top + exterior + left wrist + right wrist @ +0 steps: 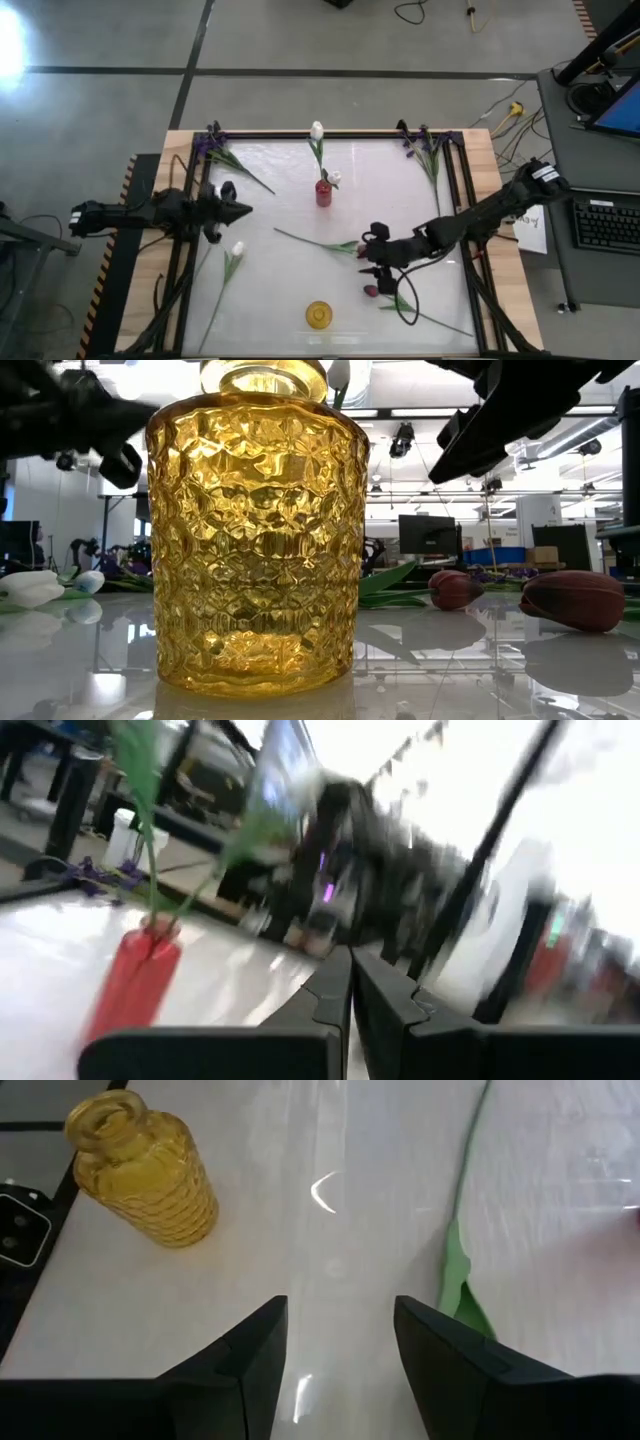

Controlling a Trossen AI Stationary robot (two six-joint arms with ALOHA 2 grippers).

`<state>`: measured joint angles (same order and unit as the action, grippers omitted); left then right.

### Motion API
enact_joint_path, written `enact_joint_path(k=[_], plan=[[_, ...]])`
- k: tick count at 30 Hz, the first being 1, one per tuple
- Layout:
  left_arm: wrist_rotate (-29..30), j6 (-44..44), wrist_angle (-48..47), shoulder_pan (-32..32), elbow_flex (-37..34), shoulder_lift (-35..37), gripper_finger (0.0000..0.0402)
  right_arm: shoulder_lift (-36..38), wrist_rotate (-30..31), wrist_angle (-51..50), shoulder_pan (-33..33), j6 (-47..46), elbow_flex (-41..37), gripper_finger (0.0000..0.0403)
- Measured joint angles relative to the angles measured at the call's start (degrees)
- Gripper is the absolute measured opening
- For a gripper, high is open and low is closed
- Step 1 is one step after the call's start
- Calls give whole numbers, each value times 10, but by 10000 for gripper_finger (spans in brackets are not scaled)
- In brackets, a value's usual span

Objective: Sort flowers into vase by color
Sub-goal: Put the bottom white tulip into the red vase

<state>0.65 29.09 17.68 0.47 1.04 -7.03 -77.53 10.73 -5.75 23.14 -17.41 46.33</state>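
Note:
My right gripper (368, 258) (340, 1342) is open and hovers over the table between two lying dark red tulips (355, 247) (371, 291); a green stem and leaf (462, 1270) run just beside its fingers. My left gripper (243, 210) (350, 995) is shut and empty, held off the table left of the red vase (323, 192) (130, 985). Two white tulips (317, 130) stand in that vase. Another white tulip (237, 249) lies flat near the left. The yellow vase (319, 315) (140, 1170) stands near the near edge. Purple irises (212, 142) (420, 142) lie at the far corners.
The low view is filled by the yellow vase (255, 530), with the red tulip buds (455, 588) (572, 600) lying on the table to its right and the white bud (30, 588) to its left. Black frame rails (455, 200) run along the table's sides. A keyboard (605, 225) sits off to the right.

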Motion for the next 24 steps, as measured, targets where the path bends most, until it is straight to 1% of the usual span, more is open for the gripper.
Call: enact_joint_path(k=[2, 3, 6, 8, 12, 14, 16, 18, 21, 24], plan=[[16, 77, 36, 0, 0, 0, 0, -1, 0, 2, 0, -2, 0, 174], [17, 91, 51, 0, 0, 0, 0, -1, 0, 2, 0, -2, 0, 173], [15, 78, 79, 0, 0, -1, 0, 3, 0, 2, 0, -1, 1, 171], [19, 85, 108, 0, 0, -8, 0, 9, 0, 2, 0, -1, 4, 171], [4, 100, 176, -16, 0, -45, 0, 22, -1, -3, 0, -1, 9, 171], [6, 85, 199, -39, 0, -79, 0, 31, -1, -6, 0, -1, 9, 170], [32, 67, 230, -69, 0, -122, 0, 39, -1, -13, 0, -2, 9, 168], [67, 52, 231, -105, 11, -172, 0, 46, -1, -18, 0, -2, 9, 166], [109, 46, 200, -156, 54, -251, 0, 56, -1, -24, 0, -2, 9, 161], [110, 71, 121, -193, 117, -325, 0, 65, 0, -35, 0, -2, 9, 156]])
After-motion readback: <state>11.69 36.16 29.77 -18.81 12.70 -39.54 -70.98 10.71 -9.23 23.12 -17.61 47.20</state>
